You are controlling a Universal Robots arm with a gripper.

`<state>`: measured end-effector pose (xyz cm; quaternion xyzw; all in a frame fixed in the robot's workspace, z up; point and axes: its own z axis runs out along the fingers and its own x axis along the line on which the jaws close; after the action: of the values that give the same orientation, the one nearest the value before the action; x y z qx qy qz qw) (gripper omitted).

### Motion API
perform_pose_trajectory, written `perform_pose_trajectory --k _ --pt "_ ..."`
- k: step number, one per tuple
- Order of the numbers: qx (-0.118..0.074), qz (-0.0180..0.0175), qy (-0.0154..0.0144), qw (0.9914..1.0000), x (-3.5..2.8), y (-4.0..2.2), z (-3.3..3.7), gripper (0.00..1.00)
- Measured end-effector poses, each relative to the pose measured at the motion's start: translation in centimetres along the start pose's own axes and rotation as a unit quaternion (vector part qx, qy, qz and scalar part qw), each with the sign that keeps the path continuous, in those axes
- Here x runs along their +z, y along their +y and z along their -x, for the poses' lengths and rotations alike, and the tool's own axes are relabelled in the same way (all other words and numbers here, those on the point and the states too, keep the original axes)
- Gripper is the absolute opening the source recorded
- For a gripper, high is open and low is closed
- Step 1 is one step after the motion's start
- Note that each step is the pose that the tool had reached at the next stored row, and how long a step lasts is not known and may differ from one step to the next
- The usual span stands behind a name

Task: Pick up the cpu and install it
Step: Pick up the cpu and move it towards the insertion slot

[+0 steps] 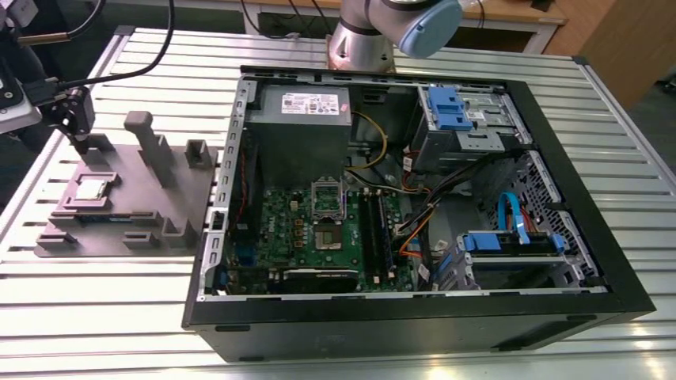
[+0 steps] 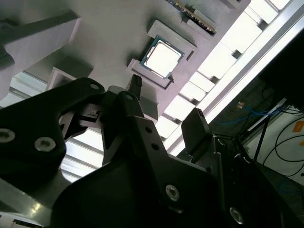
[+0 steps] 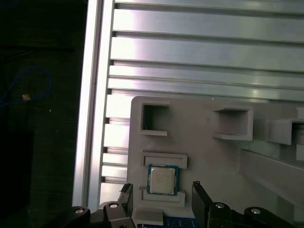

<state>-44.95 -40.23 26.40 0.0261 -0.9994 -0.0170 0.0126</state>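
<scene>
Your gripper [image 2: 167, 96] hangs above the grey fixture plate [image 1: 138, 198] with its fingers [image 3: 198, 187] partly open and nothing between them. Just beneath it lies the cpu [image 3: 162, 179] — flat, shiny side up, seated in a shallow framed pocket of the plate. In the first wrist view the two fingertips stand to either side of the chip and clear of it. The plate rests on the slatted metal table [image 1: 106, 301] at the exterior view's left, with upright posts [image 1: 142, 131] rising from it. Further toward the exterior view's right you have the open computer case [image 1: 423, 328] lying on its side — the green motherboard [image 1: 277, 218] is exposed, and the grey power-supply box [image 1: 306, 107] sits at its far end. The arm's base [image 1: 365, 43] stands beyond the case.
</scene>
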Motion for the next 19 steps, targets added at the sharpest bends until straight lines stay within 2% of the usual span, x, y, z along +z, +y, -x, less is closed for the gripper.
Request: perform_pose_trajectory --k 8,13,19 --pt "0.000 -0.0001 -0.0009 1.00000 0.06 0.00 0.00 0.61" --pt "0.000 -0.0007 -0.0011 1.00000 0.88 -0.09 0.02 0.61" --pt "-0.011 -0.0010 -0.0010 0.99994 1.83 -0.77 -0.04 0.61"
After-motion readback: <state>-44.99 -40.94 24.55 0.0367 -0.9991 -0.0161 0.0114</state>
